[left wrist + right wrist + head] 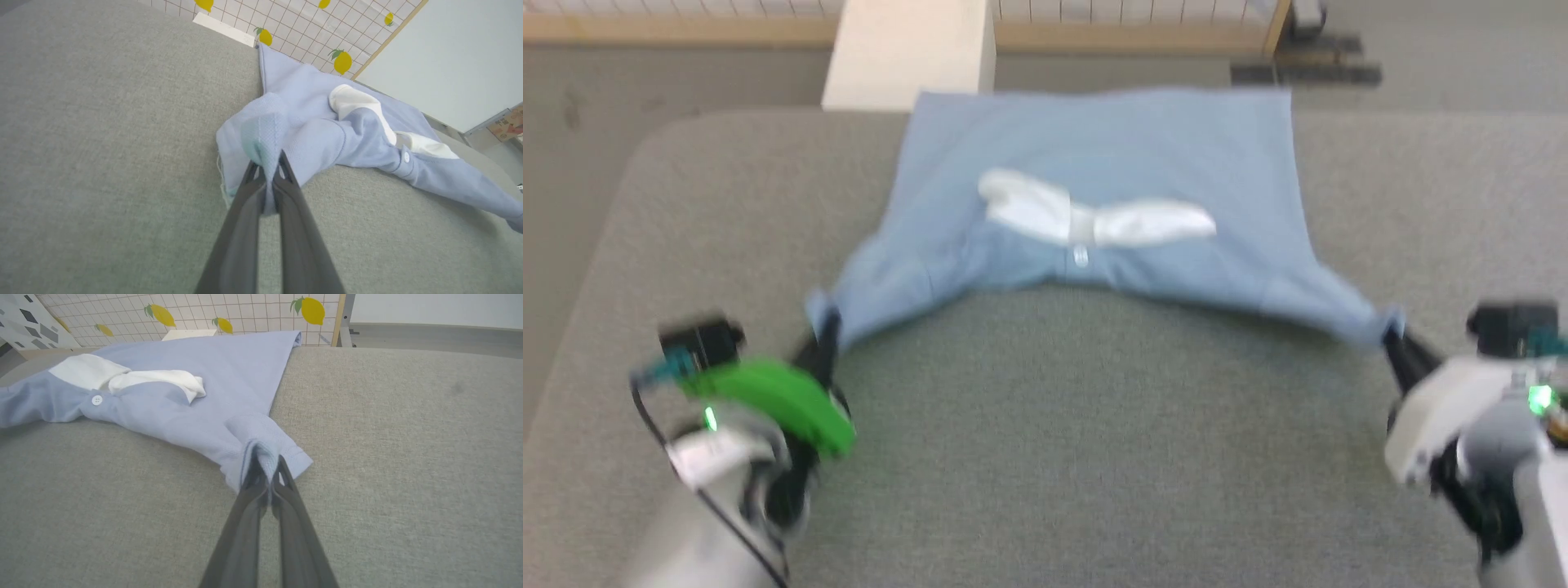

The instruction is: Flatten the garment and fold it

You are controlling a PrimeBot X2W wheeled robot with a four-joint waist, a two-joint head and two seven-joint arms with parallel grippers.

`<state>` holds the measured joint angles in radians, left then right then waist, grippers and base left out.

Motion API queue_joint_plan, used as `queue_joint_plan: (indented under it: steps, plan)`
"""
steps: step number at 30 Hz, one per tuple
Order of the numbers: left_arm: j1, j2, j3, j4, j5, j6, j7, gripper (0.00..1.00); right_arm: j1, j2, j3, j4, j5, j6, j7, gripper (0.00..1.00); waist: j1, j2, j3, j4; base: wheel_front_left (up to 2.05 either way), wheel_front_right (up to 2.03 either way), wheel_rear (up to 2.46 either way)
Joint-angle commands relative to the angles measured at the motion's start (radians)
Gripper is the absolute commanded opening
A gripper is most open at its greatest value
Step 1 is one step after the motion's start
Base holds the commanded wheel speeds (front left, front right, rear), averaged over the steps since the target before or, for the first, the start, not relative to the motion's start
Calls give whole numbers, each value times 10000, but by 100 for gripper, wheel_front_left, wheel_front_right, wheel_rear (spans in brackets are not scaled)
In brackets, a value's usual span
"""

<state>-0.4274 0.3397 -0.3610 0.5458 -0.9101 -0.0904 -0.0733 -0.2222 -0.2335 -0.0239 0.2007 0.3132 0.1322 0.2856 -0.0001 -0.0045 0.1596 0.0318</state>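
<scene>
1. the garment lies on the grey table. its far half is flat and its far hem sits at the table's back edge.
2. its near side is drawn out into two corners, left and right, and the near edge curves back in an arc between them.
3. the white collar sits mid-garment, splayed open, with a button just below it.
4. your left gripper is pressed together on the near-left corner, with a bunch of knit pinched between the tips.
5. your right gripper is pinching the near-right corner at a stitched hem, with cloth poking up between the fingers.
6. the pinched corners are held up clear of the table.
7. your grippers are well apart, one at each side of the table.
8. a white box stands past the back edge, near the garment's far-left corner.
9. a gridded panel with lemons stands behind the table.
10. the head view is blurred, so fine detail comes from the wrist views.
</scene>
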Motion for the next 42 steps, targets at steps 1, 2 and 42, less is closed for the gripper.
queue_joint_plan:
  steps: [1, 2, 42]
  plan:
    - [555, -70, 12, -221, -107, 124, -36, 0, 445, 30, -94, -133, 197, -15, -122, 0, 1, 45, -1122, 93, 0, 0, 0]
    - [879, -114, 22, -350, -209, 190, -7, 0, 720, 47, -177, -178, 282, -15, -157, 0, 1, 45, -1218, 98, 0, 0, 0]
    - [4405, 1805, -231, -3995, -264, 2980, 2719, 0, 1606, -516, 1076, -1129, -282, -15, 9116, 100, 1, 45, -637, -129, 0, 0, 0]
